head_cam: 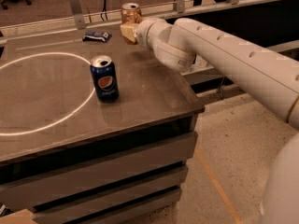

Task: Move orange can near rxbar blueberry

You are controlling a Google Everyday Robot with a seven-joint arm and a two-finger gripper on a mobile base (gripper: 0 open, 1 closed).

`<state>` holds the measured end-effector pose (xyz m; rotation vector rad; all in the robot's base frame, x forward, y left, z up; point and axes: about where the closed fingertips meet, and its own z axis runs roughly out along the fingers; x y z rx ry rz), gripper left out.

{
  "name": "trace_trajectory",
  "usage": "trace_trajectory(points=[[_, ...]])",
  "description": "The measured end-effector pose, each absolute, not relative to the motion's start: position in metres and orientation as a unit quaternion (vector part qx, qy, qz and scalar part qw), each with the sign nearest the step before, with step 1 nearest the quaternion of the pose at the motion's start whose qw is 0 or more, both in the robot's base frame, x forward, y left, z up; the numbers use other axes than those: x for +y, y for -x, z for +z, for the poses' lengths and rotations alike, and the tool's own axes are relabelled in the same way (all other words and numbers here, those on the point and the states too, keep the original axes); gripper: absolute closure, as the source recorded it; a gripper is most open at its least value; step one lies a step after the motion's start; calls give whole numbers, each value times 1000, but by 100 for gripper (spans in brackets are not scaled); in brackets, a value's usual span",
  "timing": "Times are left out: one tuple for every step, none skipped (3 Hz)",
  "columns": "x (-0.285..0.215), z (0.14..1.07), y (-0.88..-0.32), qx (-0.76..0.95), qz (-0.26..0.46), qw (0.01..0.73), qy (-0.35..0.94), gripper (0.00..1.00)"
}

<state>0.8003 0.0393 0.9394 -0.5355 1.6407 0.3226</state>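
The orange can is at the far side of the table, upright, in the grasp of my gripper, which reaches in from the right on a long white arm. One beige finger shows against the can's lower body; the can's bottom shows below it. The rxbar blueberry, a flat dark blue wrapper, lies on the table just left of the can, a short gap away.
A dark blue Pepsi can stands upright mid-table, nearer the front. A white ring of light marks the grey table. A metal rail with posts runs along the far edge. The floor lies to the right.
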Motion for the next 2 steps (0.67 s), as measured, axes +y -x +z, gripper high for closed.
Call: trace_trajectory(points=[[46, 934, -828, 711, 122, 644, 254, 100], [51, 924, -857, 711, 103, 644, 262, 100]])
